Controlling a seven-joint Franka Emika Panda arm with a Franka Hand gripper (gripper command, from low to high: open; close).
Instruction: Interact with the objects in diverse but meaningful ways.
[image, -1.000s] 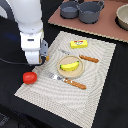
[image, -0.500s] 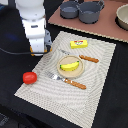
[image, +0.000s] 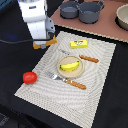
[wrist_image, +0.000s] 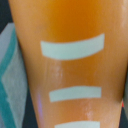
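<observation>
Upper left of the exterior view: white gripper (image: 44, 43) clamped on the golden-brown bread loaf (image: 45, 43), only the loaf's orange ends poking out on either side of the fingers, over the upper left corner of the striped placemat (image: 100, 75). Lifted, not resting there. In the wrist view, filled almost edge to edge by the bread loaf (wrist_image: 70, 65), glossy orange with pale score marks across it (a sliver of grey and teal at the frame's left edge).

Centre of the exterior view: yellow banana (image: 69, 65) lying on a small round plate (image: 70, 73). Just above and right of it, yellow butter block (image: 79, 44) with a red mark, flat on the mat. Lower left, on the left edge of the mat: round red tomato (image: 29, 77), well apart from the rest.

Wooden-handled fork (image: 68, 81) just below the plate; wooden-handled knife (image: 86, 58) to its upper right. Along the top edge, two grey pots (image: 82, 10) side by side on a brown surface.
</observation>
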